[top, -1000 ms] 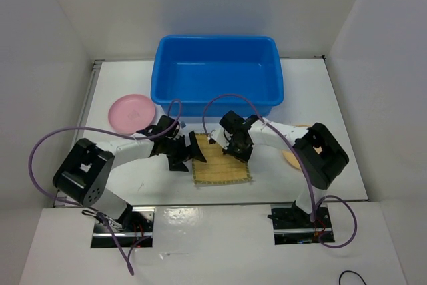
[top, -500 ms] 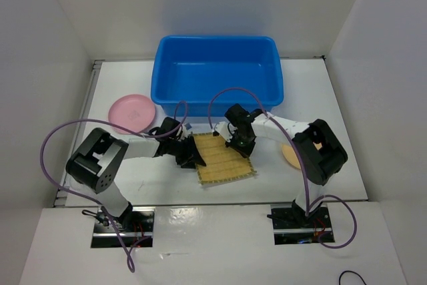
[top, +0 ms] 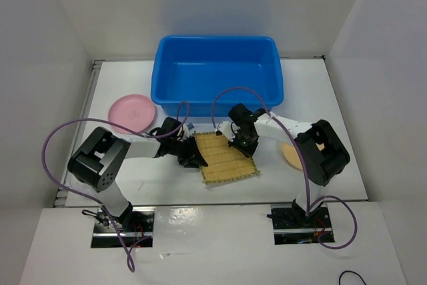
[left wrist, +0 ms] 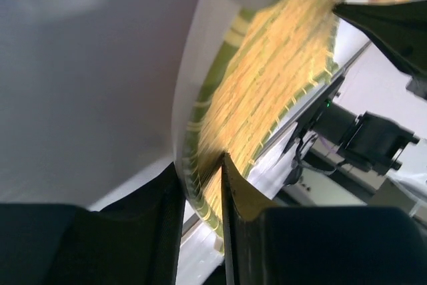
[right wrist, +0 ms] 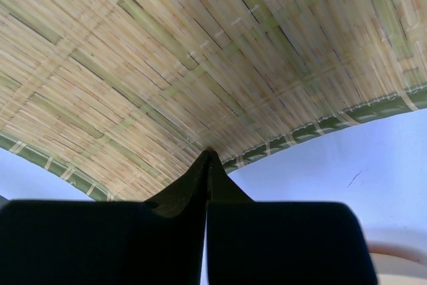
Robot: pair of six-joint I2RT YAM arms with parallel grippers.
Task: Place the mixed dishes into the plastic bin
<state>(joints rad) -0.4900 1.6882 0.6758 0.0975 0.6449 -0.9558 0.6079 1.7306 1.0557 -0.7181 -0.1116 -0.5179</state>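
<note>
Bamboo, thinly woven: the bamboo mat [top: 227, 158] lies mid-table, at six o'clock from the blue bin [top: 167, 91]. It looks light and springy, likely to sag or slip out of a one-sided pinch, so its bound edges seem the best holds. The left gripper [top: 195, 160] is nipped on the mat's nine-o'clock edge, one finger each side. The right gripper [top: 245, 146], jaws together, presses its tip near the three-o'clock edge.
</note>
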